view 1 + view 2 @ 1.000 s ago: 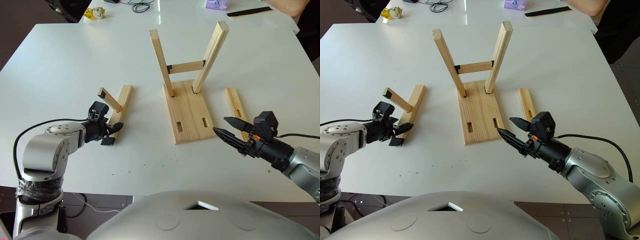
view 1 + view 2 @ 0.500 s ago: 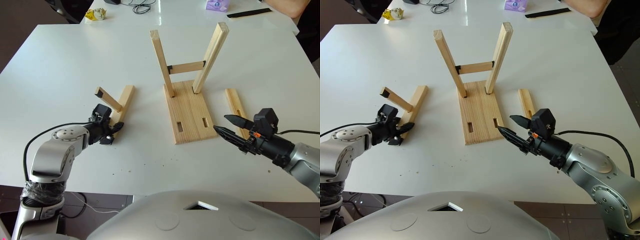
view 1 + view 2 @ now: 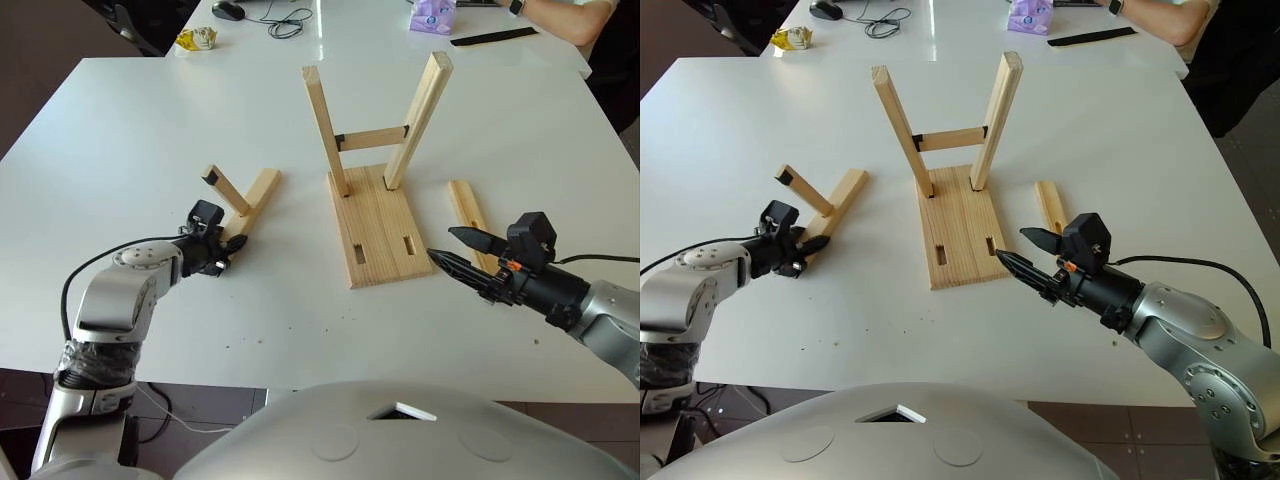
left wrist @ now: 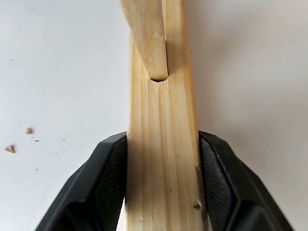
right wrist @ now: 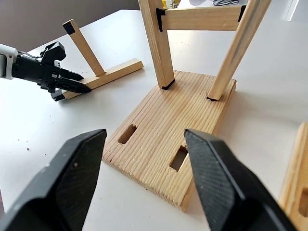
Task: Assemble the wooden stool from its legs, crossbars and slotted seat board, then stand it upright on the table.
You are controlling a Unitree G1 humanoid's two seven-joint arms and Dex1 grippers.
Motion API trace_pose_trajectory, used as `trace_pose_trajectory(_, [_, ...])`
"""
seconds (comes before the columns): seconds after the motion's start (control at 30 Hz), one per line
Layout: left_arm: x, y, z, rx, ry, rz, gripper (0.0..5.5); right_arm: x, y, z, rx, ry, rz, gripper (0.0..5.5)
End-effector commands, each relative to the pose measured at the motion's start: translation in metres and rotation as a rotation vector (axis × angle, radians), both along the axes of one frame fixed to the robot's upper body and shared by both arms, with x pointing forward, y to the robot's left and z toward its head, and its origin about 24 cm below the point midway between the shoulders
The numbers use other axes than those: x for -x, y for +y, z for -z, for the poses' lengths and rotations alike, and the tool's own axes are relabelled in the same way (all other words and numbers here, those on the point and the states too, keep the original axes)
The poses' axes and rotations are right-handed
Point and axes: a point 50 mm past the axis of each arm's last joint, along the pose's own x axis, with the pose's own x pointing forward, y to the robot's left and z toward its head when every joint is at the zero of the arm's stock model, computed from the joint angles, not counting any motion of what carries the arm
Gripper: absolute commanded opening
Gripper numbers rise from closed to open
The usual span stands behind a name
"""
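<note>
Left end effector [image 3: 808, 255]: I see it clamped on the near end of the loose leg [image 3: 258, 196].
Right end effector [image 3: 442, 245]: spread wide, gripping nothing.
Seat board [image 3: 383, 225]: just beside my right end effector's tips, with upright legs [image 3: 325, 130] standing in it.

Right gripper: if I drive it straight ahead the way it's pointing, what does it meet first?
Most likely the seat board, near its right-hand empty slot. The open right gripper may pass just above it; height is unclear.

Seat board [image 3: 376, 228] pale raw wood, grained; table [image 3: 120, 130] glossy white; pincer pads [image 4: 111, 183] matt black.
</note>
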Motion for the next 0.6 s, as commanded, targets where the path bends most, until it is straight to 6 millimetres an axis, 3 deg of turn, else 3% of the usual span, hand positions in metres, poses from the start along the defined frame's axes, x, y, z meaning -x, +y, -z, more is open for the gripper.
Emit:
trace_pose_trajectory(0.03, [-0.051, 0.013, -0.052, 0.016, -0.257, -0.095, 2.06, -0.004, -0.005, -0.003, 0.009, -0.012, 0.018, 2.98])
trace_pose_trajectory(0.2, [-0.083, -0.004, -0.128, 0.224, -0.576, 0.008, 2.06, -0.02, -0.015, -0.015, -0.014, -0.067, 0.064, 2.98])
trace_pose_trajectory(0.4, [-0.069, -0.042, -0.206, 0.576, -0.787, 0.4, 2.06, -0.044, -0.034, -0.068, -0.356, -0.292, 0.126, 2.98])
trace_pose_trajectory(0.47, [-0.062, -0.058, -0.221, 0.708, -0.78, 0.531, 2.06, -0.052, -0.038, -0.073, -0.338, -0.285, 0.092, 2.98])
trace_pose_trajectory(0.6, [-0.049, -0.088, -0.225, 0.844, -0.725, 0.73, 2.06, -0.066, -0.043, -0.086, -0.365, -0.283, -0.012, 2.98])
